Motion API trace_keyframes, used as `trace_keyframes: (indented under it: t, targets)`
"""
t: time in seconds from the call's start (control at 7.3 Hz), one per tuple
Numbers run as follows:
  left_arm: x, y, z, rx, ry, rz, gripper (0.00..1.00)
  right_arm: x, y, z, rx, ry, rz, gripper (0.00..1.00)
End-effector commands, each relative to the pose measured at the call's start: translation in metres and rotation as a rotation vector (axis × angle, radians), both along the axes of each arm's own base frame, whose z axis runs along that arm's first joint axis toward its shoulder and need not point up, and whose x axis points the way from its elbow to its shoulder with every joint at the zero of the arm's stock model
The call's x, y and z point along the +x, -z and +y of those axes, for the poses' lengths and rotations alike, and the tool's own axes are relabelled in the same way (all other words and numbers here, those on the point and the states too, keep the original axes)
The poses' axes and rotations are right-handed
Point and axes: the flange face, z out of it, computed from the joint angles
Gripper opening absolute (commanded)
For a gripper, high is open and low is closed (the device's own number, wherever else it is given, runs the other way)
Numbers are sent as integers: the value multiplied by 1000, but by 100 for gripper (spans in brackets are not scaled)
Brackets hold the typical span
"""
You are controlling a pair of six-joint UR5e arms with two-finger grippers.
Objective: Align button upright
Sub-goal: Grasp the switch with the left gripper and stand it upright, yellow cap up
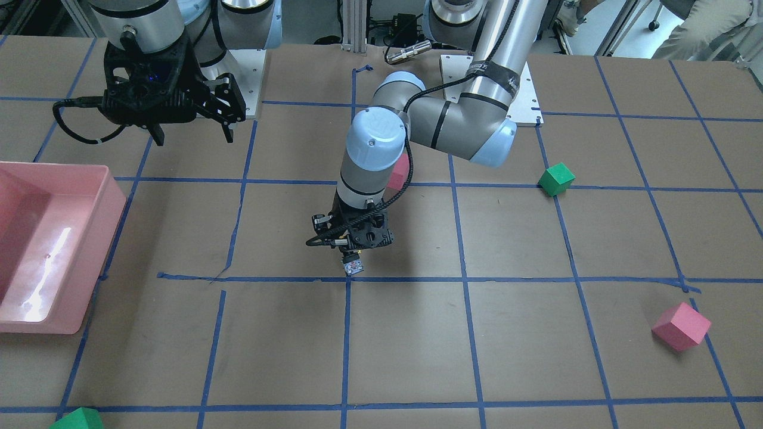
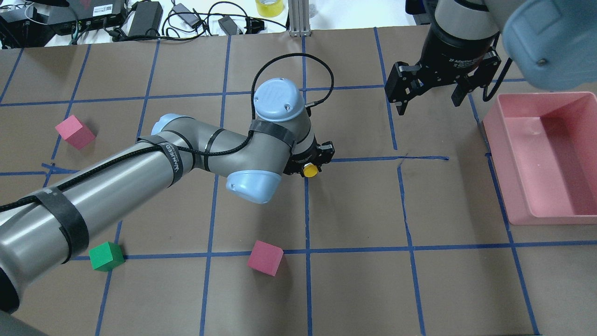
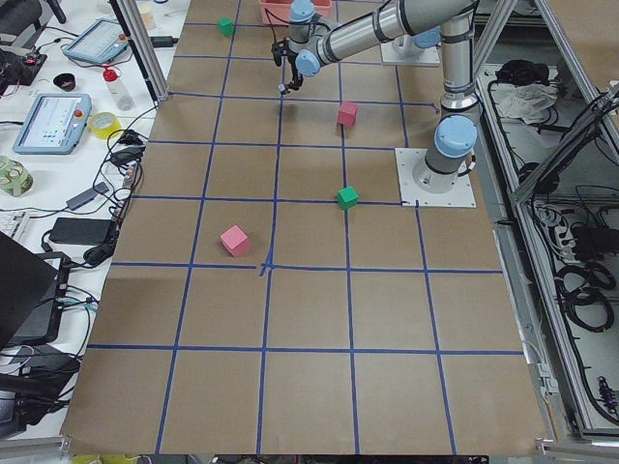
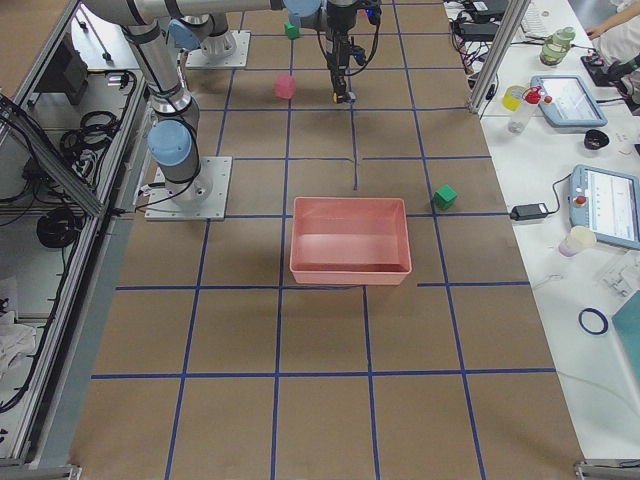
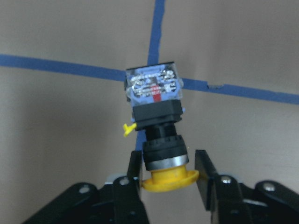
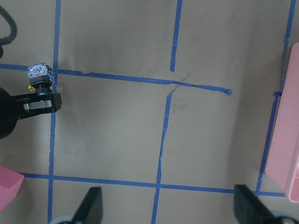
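Note:
The button (image 5: 156,116) has a yellow cap, a black body and a clear-whitish base block. My left gripper (image 5: 168,170) is shut on it just under the cap, with the base pointing down at the blue tape crossing. In the overhead view the yellow cap (image 2: 310,170) faces up beside the left gripper (image 2: 311,161). In the front view the base (image 1: 353,264) hangs just below the left gripper (image 1: 353,249), close over the table; I cannot tell if it touches. The right gripper (image 2: 426,103) is open and empty, held high at the far right, well apart from the button (image 6: 39,74).
A pink bin (image 2: 501,158) stands at the right edge. Two pink cubes (image 2: 74,131) (image 2: 265,257) and a green cube (image 2: 106,256) lie on the left and near side. Another green cube (image 1: 77,419) lies at the far edge. Blue tape lines grid the brown table.

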Motion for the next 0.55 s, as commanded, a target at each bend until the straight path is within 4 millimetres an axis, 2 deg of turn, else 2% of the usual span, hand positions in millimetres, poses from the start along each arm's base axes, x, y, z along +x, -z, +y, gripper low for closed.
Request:
trace_keyframes:
  t: [0.0,0.27,0.41]
  targets:
    - [30,0,-21,129,-240,125,0,0,1,1,7,0,2,100]
    - [60,-4,-41,246,-407,285,0,0,1,1,7,0,4,100]
    - [56,2,-41,335,-497,347,0,0,1,1,8,0,4,100]
